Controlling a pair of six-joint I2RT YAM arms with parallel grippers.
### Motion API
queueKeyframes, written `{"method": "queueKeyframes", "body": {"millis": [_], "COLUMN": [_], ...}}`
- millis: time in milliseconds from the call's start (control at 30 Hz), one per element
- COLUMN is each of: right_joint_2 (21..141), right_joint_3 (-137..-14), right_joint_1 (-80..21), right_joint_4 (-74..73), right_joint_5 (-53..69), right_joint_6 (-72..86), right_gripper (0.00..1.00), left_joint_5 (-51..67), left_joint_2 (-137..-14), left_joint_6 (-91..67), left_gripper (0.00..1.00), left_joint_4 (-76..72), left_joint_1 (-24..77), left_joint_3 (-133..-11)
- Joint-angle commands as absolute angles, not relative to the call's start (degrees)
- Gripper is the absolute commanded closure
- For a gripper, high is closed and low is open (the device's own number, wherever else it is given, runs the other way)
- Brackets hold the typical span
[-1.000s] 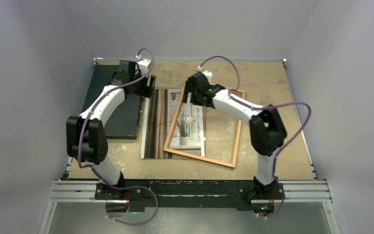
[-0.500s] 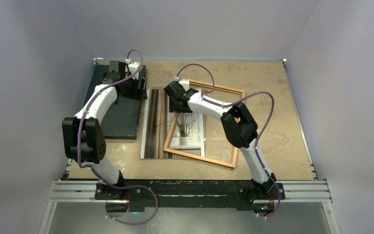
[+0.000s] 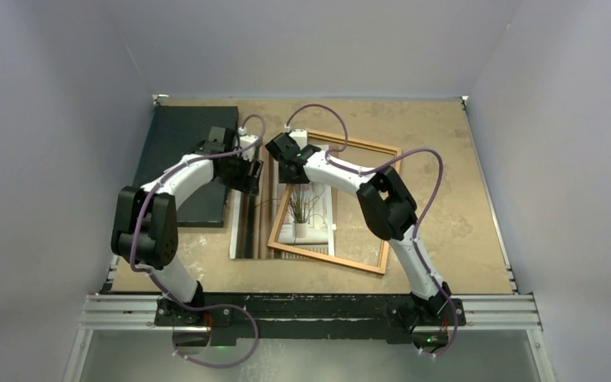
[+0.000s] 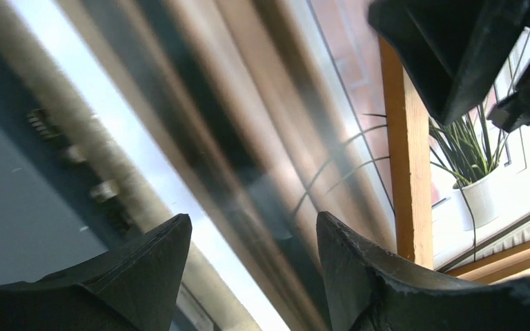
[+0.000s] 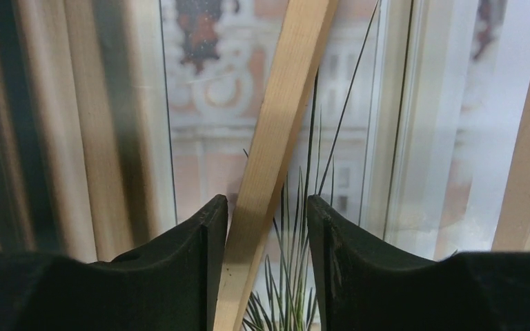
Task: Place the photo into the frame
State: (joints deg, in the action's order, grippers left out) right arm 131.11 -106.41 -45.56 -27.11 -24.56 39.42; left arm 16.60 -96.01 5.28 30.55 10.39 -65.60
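The photo, a spiky plant at a window with brown curtains, lies flat mid-table. The orange-brown frame lies tilted over its right part, its left bar crossing the picture. My left gripper is open and empty, low over the photo's curtain side; its midpoint is left of the frame bar. My right gripper is open; its midpoint straddles the frame's left bar over the photo, with the left finger against the bar and a gap on the right.
A dark grey-black mat lies at the far left, right beside the photo's left edge; it also shows in the left wrist view. The right gripper's body hangs close to the left one. Bare tan tabletop lies to the right.
My left gripper has moved off the dark mat, rightward and nearer, to over the photo's left side. My right gripper swung left to the frame's left bar, then held.
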Motion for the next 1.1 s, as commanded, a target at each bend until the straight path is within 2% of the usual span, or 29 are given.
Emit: {"method": "queueKeyframes", "body": {"millis": [0,167,333,667,1067], "right_joint_2": [130.9,127.0,122.5,111.7,105.7], "right_joint_3": [-107.9,-103.7,-97.3,-78.9,-69.0], "right_joint_1": [-45.9,-45.8,-45.3,-39.7,-33.7], "right_joint_4": [-28.9,-28.1,-26.3,-20.1,-14.9], "right_joint_5": [-26.7,-25.8,-26.6,-25.8,-25.2], "right_joint_6": [39.0,38.3,37.2,37.9,32.2], "right_gripper": [0.57,0.77,0.9,0.91,0.92], "left_joint_5": [13.5,13.2,12.7,10.7,9.9], "left_joint_2": [-96.9,-98.3,-101.0,-102.6,-103.0], "left_joint_6": [7.2,6.9,6.8,7.1,7.2], "left_gripper": [0.36,0.43,0.47,0.5,0.5], "left_joint_4": [26.7,25.3,23.6,22.7,22.8], "left_joint_1": [13.4,15.3,16.6,18.4,19.4], "left_joint_3": [-64.1,-63.9,-63.7,-63.9,-64.3]}}
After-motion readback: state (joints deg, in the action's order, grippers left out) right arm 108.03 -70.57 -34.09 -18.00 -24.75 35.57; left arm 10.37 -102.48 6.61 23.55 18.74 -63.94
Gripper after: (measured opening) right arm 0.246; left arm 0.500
